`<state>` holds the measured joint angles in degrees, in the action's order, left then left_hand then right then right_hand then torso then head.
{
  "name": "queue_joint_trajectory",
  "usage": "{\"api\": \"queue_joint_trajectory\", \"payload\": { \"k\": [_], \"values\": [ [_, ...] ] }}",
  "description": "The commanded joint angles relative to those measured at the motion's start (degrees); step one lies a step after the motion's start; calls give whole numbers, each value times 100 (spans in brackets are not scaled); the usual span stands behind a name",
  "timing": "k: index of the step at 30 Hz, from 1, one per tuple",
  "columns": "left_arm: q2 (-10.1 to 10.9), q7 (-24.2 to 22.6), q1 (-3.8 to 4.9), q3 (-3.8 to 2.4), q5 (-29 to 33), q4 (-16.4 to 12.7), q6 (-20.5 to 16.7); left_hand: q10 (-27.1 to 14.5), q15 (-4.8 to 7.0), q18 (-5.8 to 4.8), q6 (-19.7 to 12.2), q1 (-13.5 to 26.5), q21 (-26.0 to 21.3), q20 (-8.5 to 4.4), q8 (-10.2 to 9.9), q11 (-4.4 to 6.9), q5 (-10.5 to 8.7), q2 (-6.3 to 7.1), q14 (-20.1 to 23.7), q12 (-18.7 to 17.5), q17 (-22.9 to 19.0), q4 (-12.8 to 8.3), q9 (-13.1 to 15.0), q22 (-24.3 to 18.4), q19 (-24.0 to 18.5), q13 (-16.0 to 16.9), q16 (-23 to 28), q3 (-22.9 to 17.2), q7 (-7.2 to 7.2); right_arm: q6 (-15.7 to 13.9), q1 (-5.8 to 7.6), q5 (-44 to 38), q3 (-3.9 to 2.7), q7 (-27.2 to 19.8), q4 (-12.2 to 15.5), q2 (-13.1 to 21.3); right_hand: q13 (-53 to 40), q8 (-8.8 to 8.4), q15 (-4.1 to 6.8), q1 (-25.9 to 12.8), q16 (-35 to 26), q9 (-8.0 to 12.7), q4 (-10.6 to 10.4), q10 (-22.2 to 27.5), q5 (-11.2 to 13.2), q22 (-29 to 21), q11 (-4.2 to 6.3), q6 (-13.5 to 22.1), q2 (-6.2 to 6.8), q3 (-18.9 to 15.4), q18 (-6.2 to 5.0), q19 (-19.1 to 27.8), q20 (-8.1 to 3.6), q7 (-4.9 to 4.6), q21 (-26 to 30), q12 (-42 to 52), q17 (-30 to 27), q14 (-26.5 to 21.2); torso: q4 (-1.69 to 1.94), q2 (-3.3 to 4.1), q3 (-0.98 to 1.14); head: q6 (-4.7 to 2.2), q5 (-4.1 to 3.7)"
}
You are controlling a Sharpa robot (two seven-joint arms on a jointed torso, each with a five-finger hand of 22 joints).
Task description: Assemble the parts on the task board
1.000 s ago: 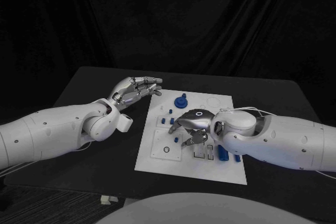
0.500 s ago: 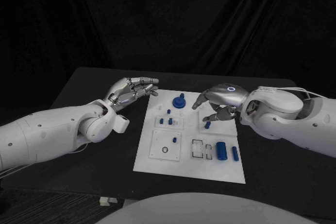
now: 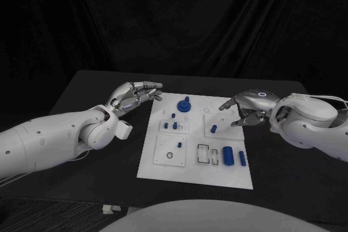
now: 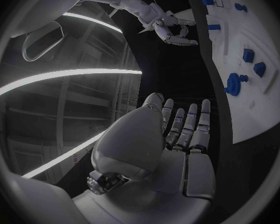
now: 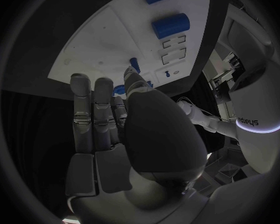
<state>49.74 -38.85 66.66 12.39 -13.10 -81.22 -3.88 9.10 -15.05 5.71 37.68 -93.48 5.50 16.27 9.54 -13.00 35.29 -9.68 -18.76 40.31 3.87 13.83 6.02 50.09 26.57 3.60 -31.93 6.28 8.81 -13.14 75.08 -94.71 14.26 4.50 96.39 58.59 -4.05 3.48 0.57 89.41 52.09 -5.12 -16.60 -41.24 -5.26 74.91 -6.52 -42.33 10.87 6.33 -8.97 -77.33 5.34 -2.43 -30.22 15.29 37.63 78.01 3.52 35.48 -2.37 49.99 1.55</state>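
Observation:
The white task board lies in the middle of the table. On it stand a blue gear with a peg, a few small blue pegs and a small blue piece. A blue cylinder and a thinner one lie near its right edge, beside empty slots. My right hand hovers at the board's far right edge, fingers apart, holding nothing. My left hand hangs off the board's far left corner, fingers loosely bent and empty. The right wrist view shows the board and the cylinder beyond my right hand.
Black table surrounds the board, with bare room on both sides. A small dark ring sits in the board's near left square. The left wrist view shows my left hand, the gear and my right hand.
My right hand has moved from over the slots in the board's middle far and right to the board's edge. The left hand has barely moved.

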Motion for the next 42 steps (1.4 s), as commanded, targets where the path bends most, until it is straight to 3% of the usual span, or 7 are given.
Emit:
{"api": "queue_joint_trajectory", "payload": {
  "k": [1,4,9,12,26,36,42],
  "values": [
    [-11,-132,-16,-5,34,-11,79,52,10,-42,37,-54,22,-20,29,-1,37,4,-30,-25,-4,3,-9,-8,40,8,5,-24,-6,-18,-67,-21,-6,98,-46,-12,26,12,-2,20,-50,29,14,-130,39,119,-3,-71,-57,39,28,-43,2,-87,10,-40,7,43,21,19,10,1,-26],
    [-13,-129,-19,-5,34,-12,80,52,10,-42,37,-54,22,-20,29,-1,37,4,-30,-25,-4,3,-9,-8,40,8,5,-24,-6,45,-129,-20,-6,77,-121,-53,32,9,-7,64,-91,66,49,-313,30,117,-1,-89,-125,74,30,-66,3,-139,24,-38,2,62,-10,21,21,1,-5],
    [-12,-128,-22,-5,34,-15,79,52,10,-42,37,-54,22,-20,29,-1,37,4,-30,-25,-4,3,-9,-8,40,8,5,-24,-6,116,-219,0,-6,32,-271,-164,35,20,-41,98,-123,99,125,-566,-41,114,8,-192,-205,101,35,-78,23,-256,66,-53,21,74,17,13,16,1,-49],
    [-9,-128,-23,-5,34,-17,78,52,10,-42,37,-54,22,-20,29,-1,37,4,-30,-25,-4,3,-9,-8,40,8,5,-24,-6,115,-271,37,-6,-18,-358,-245,30,22,-90,71,-80,118,165,-767,-40,133,32,-232,-251,98,51,-102,53,-359,23,-56,100,105,-2,14,19,1,-22],
    [-9,-123,-26,-5,34,-8,95,54,13,-40,39,-62,22,-20,27,2,46,6,-28,-31,-5,-7,-11,-11,40,7,9,-43,-4,78,-437,108,-7,-184,-582,-650,21,85,-94,58,-71,97,385,-1317,-167,174,81,-660,-386,123,40,-118,73,-387,69,-188,199,105,6,8,21,1,-19],
    [-19,-109,-30,-5,34,1,106,54,13,-40,39,-62,22,-20,27,2,46,6,-28,-31,-5,-7,-11,-11,40,7,9,-43,-4,16,-524,203,-8,-294,-718,-877,17,110,-116,-57,-13,84,420,-1551,11,219,76,-803,-428,94,52,-154,89,-490,20,-271,304,144,-2,10,19,1,-1],
    [-36,-101,-34,-5,34,9,116,55,14,-40,40,-66,22,-21,27,0,48,6,-27,-34,-6,-11,-12,-12,40,7,11,-51,-3,0,-543,213,-9,-326,-761,-971,11,242,-86,-118,12,1,445,-1787,102,257,116,-1191,-485,97,53,-184,71,-527,0,-313,373,170,7,10,21,1,-6]
  ]
}}
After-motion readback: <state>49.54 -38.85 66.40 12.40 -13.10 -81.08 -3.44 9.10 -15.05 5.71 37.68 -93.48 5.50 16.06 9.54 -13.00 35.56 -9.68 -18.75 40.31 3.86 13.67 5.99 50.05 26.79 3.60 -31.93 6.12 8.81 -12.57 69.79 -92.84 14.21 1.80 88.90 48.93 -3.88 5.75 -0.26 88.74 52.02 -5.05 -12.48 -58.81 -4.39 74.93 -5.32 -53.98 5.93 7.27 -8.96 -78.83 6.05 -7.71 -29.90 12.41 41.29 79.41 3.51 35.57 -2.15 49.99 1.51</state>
